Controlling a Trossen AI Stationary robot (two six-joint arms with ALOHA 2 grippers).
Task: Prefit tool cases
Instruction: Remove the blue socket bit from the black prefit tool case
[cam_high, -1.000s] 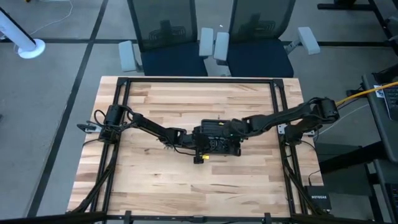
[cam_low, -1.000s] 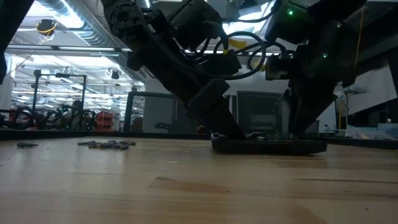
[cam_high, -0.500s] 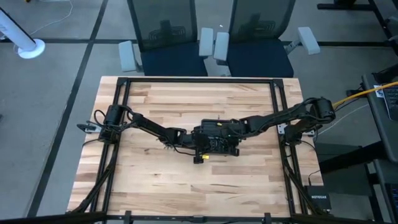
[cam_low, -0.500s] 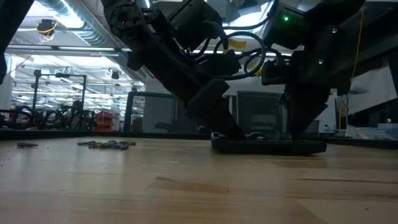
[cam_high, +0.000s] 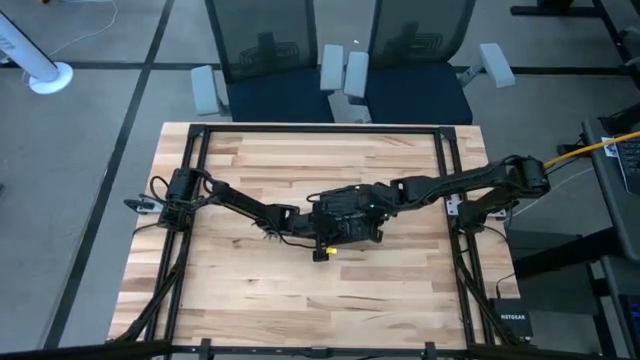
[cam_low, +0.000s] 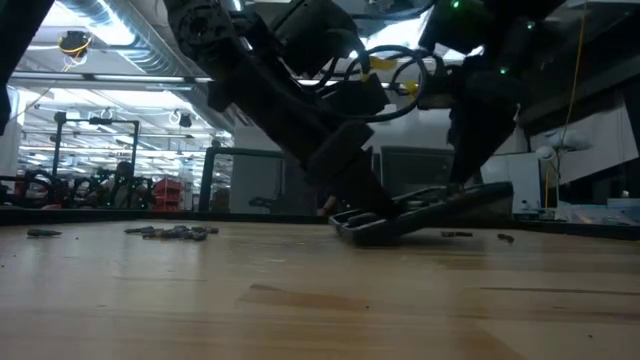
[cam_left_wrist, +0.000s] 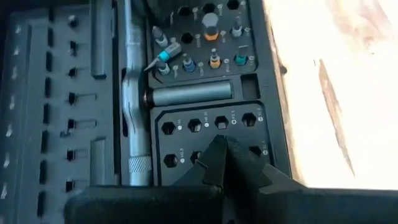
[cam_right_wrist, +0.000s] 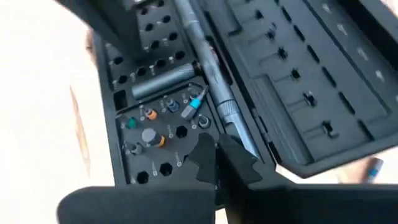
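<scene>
The black tool case (cam_low: 440, 207) lies open at the table's middle, tilted, with its left end (cam_low: 345, 228) on the wood and its right end raised. Its inside shows a bit tray (cam_left_wrist: 211, 121), a long metal driver (cam_left_wrist: 134, 106) and a slotted half (cam_right_wrist: 298, 68). My left gripper (cam_left_wrist: 219, 146) is shut, tips down on the tray near the case's left end. My right gripper (cam_right_wrist: 217, 158) is shut at the case's right end. My left gripper presses its shut fingertips (cam_left_wrist: 217, 149) down on the bit tray's hex slots (cam_left_wrist: 196, 127), slanting down from the table's left. That end of the case stays on the table. My right gripper is shut on the bit tray's end (cam_right_wrist: 180, 158) nearest the table's right, coming steeply from above. Its own fingers hide the exact spot. The case's right end (cam_low: 495, 190) hangs lifted below it.
Loose bits lie on the wood under the raised end (cam_low: 455, 235) and in a small heap (cam_low: 175, 232) toward the table's left. A black NETGEAR box (cam_high: 512, 322) sits off the table's near right corner. Two chairs (cam_high: 340, 60) stand beyond the far edge.
My right gripper has risen, and the case's right end has come up with it. The case now stands tilted, while its left end has stayed on the table under my left gripper. Loose bits now show where the raised end lay.
</scene>
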